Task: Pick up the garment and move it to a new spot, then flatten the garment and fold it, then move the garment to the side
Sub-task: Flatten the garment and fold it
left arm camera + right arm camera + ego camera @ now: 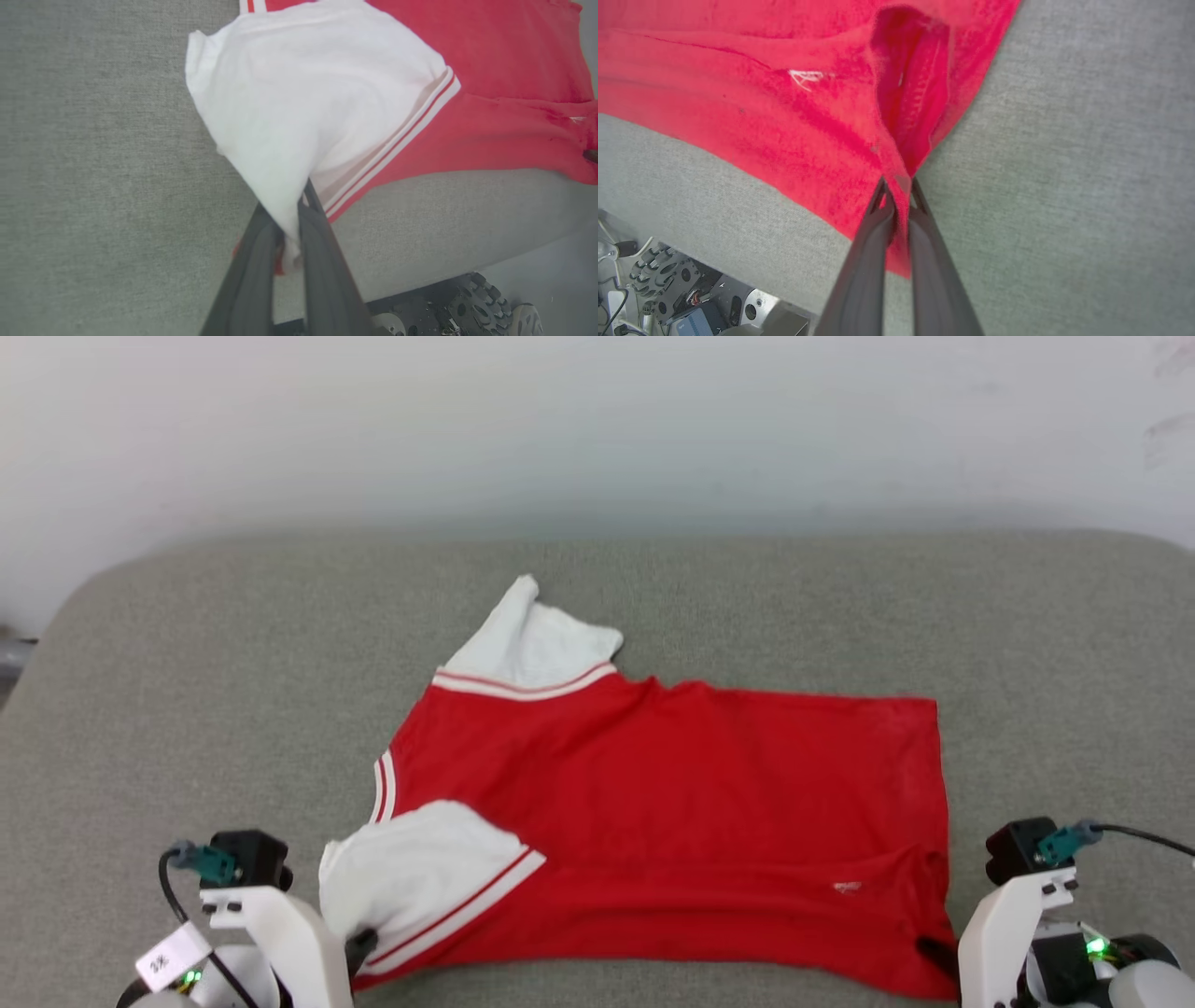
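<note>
The garment (672, 803) lies spread sideways on the grey padded surface (187, 691), plain red side up, with one white sleeve at the far side and one at the near left. My left gripper (359, 947) is shut on the near white sleeve (303, 107), its cloth pinched between the dark fingers (322, 261). At the near right corner my right gripper (934, 954) is shut on the red hem (901, 186), which bunches into a fold above the fingers (873, 252).
The padded surface's near edge (444, 261) runs just below the garment, with the robot's wheeled base (663, 275) beneath it. A pale wall (597, 420) rises behind the far edge. Bare grey padding extends left, right and beyond the garment.
</note>
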Tool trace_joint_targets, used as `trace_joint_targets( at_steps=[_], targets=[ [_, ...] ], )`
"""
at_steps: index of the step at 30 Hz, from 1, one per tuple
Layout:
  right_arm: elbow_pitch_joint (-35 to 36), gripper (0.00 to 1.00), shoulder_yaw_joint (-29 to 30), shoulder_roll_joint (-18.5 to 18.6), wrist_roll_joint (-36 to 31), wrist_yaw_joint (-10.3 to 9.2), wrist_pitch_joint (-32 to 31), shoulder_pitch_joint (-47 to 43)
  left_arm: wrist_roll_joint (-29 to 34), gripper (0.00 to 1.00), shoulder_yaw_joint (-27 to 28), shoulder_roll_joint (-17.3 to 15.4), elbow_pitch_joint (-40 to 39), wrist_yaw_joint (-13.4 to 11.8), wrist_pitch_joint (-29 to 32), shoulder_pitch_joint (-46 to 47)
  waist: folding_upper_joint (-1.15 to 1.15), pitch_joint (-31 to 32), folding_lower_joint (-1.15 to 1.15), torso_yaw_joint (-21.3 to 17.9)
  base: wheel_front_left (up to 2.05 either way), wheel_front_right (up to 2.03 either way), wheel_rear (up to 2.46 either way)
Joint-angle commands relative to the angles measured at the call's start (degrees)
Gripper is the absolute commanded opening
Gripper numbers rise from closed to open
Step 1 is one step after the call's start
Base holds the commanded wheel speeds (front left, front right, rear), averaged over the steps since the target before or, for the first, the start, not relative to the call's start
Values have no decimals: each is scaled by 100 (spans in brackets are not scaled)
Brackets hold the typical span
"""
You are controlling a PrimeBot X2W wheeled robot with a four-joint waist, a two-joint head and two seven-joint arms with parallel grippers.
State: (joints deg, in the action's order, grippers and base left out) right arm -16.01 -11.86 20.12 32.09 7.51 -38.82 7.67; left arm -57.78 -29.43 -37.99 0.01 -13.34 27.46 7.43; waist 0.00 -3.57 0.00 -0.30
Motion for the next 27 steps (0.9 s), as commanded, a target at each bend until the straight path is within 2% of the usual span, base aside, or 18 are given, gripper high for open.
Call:
trace_joint_targets(
  at_steps=[1, 9, 16, 17, 18, 19, 20, 27],
  targets=[
    [41, 0, -38, 51, 53, -5, -16, -177, -52, 0, 11, -74, -46, -78, -25, -230, 0, 326, 0, -18, 0, 0, 0],
    [284, 0, 66, 82, 167, -5, -126, -727, -176, 0, 31, -257, -248, -263, -2, -836, 0, 548, 0, 49, 0, 0, 0],
    [254, 0, 341, -146, 90, -5, 10, -1101, -200, 0, -180, 49, 23, -131, -90, -914, 0, 530, 0, 85, 0, 0, 0],
    [233, 28, 380, -181, 66, -5, 82, -1117, -193, 0, -186, 124, 111, -101, -154, -854, 0, 518, 0, 87, 0, 0, 0],
    [214, 100, 420, -218, 40, -5, 176, -1119, -183, 38, -205, 187, 204, -72, -190, -811, 0, 508, 0, 85, 0, 0, 0],
    [212, 100, 446, -248, -6, -5, 286, -1114, -171, 71, -231, 220, 306, -43, -199, -790, 0, 497, 0, 78, 0, 0, 0],
    [211, 100, 470, -270, -54, -5, 398, -1109, -138, 100, -248, 243, 399, -51, -217, -757, 0, 492, 0, 74, 0, 0, 0],
    [400, 100, 696, -559, -625, -5, 1904, -1013, 274, 100, -134, 346, 785, 69, -912, -347, 0, 473, 0, 3, 0, 0, 0]
  ],
)
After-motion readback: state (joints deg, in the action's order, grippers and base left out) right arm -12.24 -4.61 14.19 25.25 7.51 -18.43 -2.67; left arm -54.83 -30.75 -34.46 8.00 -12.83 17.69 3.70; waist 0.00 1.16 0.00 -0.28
